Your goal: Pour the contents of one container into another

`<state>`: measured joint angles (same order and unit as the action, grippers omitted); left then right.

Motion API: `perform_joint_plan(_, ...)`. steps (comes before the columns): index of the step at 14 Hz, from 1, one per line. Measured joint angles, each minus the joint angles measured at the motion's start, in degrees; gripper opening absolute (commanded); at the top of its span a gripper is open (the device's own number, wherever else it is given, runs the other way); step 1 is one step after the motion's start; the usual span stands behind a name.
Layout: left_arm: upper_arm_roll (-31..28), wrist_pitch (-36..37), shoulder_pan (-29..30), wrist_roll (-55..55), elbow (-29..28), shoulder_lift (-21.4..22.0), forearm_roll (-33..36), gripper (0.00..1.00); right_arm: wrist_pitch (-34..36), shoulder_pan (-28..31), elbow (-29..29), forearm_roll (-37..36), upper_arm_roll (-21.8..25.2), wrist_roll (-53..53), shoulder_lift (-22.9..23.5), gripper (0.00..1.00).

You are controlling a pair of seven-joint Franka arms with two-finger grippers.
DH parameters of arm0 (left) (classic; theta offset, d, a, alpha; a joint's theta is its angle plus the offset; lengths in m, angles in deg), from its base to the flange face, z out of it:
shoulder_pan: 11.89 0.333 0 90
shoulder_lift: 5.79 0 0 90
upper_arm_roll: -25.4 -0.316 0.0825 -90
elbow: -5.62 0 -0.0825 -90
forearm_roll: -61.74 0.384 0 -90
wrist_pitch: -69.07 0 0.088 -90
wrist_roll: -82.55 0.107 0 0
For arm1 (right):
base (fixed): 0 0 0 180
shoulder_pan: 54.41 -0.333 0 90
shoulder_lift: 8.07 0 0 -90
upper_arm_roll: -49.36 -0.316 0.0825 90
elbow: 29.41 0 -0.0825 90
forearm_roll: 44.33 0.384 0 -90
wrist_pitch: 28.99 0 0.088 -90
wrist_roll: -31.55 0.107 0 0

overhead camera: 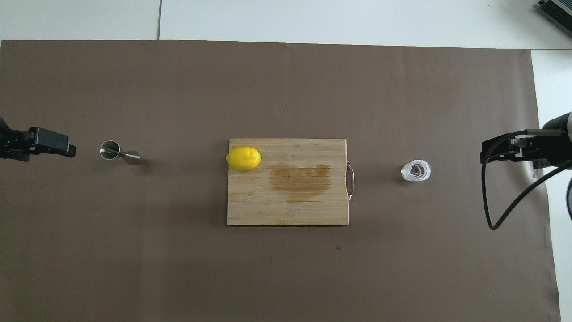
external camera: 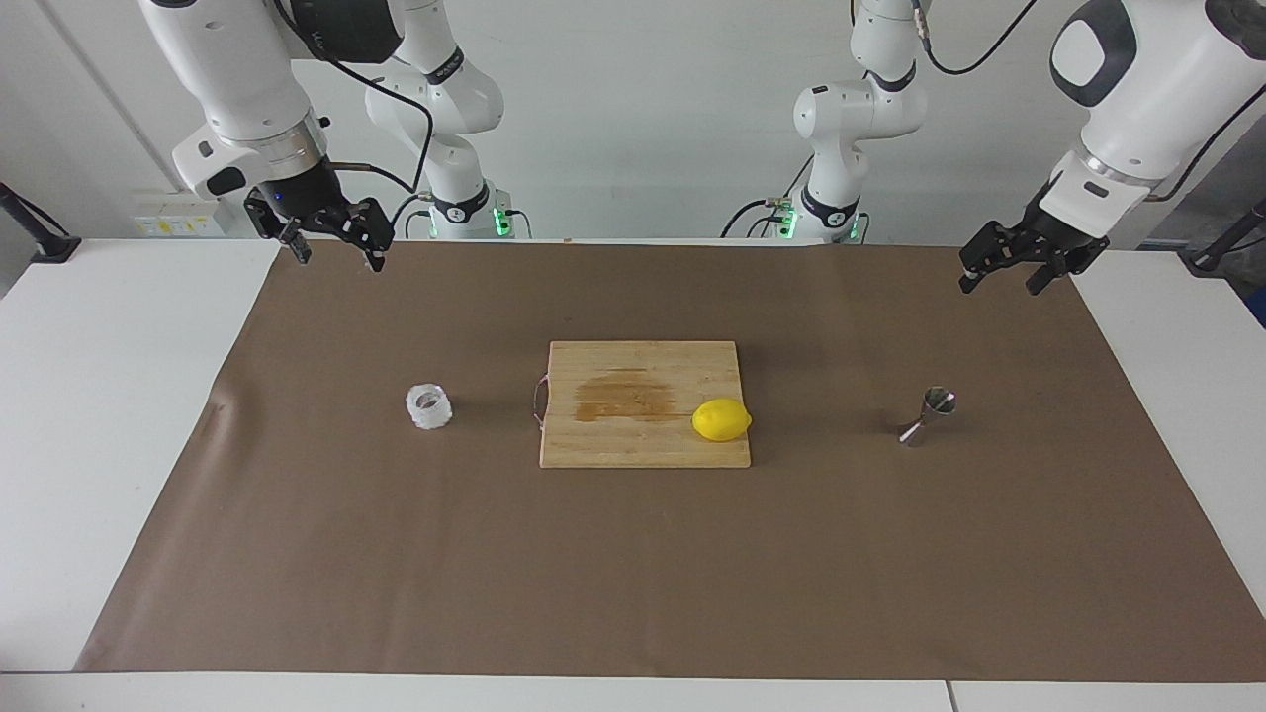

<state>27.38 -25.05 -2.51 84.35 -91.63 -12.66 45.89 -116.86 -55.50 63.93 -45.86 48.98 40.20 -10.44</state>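
Currently the glass cup stands upright on the brown paper sheet that covers the worktop, toward the right arm's end, well apart from everything else. Its knobbly clear wall is whitish; whether it holds liquid cannot be told. The steel jigger stands toward the left arm's end, upright on its lower cone, in line with the cup.

Between the two lies a wooden cutting board with a metal handle on the edge facing the cup — a darker stain marks its surface. A lemon rests on the board at the edge nearest the jigger.

Right gripper — raised over the paper, at its own end, fingers spread, nothing between them. Left gripper hangs likewise over the paper near its own end, fingers apart and empty, about as far from the robots as the jigger sits. Neither gripper touches any object.
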Motion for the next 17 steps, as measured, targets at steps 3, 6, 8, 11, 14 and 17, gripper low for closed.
perform_joint_plan(3, -0.07, -1.16, 3.23, -1.61, -1.93, -2.71, -7.78, 1.0, 0.0, 0.0, 0.0, 0.0, 0.0, 0.0, 0.0, 1.0)
perform_joint_plan(6, -0.08, -0.05, 5.54, -5.57, -3.38, -4.91, -12.84, 1.0, 0.0, 0.0, 0.0, 0.0, 0.0, 0.0, 0.0, 1.0)
perform_joint_plan(8, -0.08, 4.21, 6.93, -13.32, -3.7, -6.5, -17.53, 1.0, 0.0, 0.0, 0.0, 0.0, 0.0, 0.0, 0.0, 1.0)
perform_joint_plan(11, -0.03, 8.04, 9.11, -28.57, -3.71, -9.19, -24.01, 1.0, 0.0, 0.0, 0.0, 0.0, 0.0, 0.0, 0.0, 1.0)
perform_joint_plan(14, 0.04, 8.5, 10.42, -35.61, -3.69, -11.11, -26.93, 1.0, 0.0, 0.0, 0.0, 0.0, 0.0, 0.0, 0.0, 1.0)
perform_joint_plan(17, 0.24, 9.75, 12.6, -37.41, -3.65, -13.09, -30.12, 1.0, 0.0, 0.0, 0.0, 0.0, 0.0, 0.0, 0.0, 1.0)
